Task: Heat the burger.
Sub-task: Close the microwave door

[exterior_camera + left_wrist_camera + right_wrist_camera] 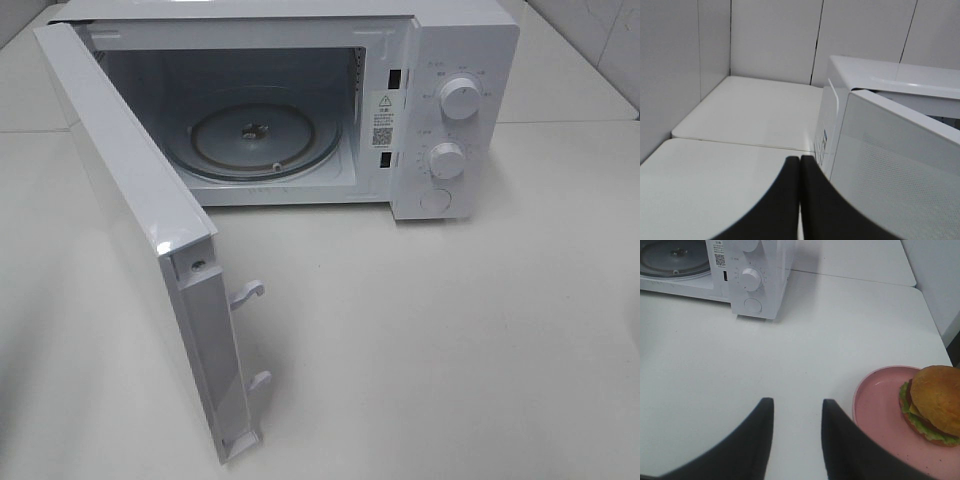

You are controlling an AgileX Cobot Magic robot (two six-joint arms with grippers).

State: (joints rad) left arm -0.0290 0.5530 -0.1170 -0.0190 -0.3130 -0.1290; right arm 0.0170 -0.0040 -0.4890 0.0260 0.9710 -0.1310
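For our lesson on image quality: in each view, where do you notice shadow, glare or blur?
Exterior high: the microwave cavity is shadowed, and the open door casts a soft shadow on the table. Left wrist: the shut left gripper is dark and blurred. Right wrist: the right gripper is blurred; the burger on the plate is sharper.

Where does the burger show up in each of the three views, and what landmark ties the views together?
Exterior high: the burger is not in this picture.
Left wrist: not in it either; only the white microwave's side and the open door show.
Right wrist: the burger sits on the pink plate at the lower right edge, partly cut off.
Shared landmark: the white microwave.
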